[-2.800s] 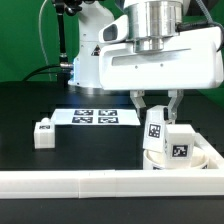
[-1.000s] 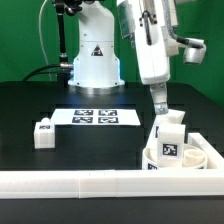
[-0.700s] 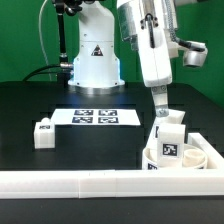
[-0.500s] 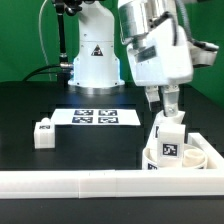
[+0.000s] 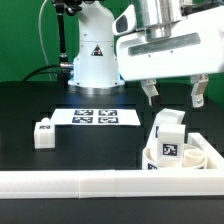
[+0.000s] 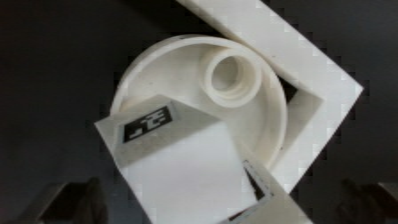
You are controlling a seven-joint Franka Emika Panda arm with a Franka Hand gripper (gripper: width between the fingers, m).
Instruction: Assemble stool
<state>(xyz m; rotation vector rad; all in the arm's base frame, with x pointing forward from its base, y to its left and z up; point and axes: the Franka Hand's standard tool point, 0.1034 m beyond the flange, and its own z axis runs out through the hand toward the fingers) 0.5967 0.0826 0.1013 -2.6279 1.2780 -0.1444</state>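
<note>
Now the jaws hang spread, empty, above the white round ring-rimmed plastic seat [image 5: 208, 155], where two white blocky tagged legs [image 5: 168, 123] stand. Coming down off-centre, a finger could knock one over. The third leg [image 5: 42, 133] sits well apart from the seat.

Open table [image 5: 22, 110] between loose leg [image 5: 41, 133] and seat [image 5: 205, 156]; rail [image 5: 100, 182] bars near edge in exterior view.

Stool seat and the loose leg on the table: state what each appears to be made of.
Seat: seemingly white plastic with a smooth matte finish, judging by its moulded ring rims. Loose leg: probably the same plastic, with the same even white colour and crisp blocky edges.
</note>
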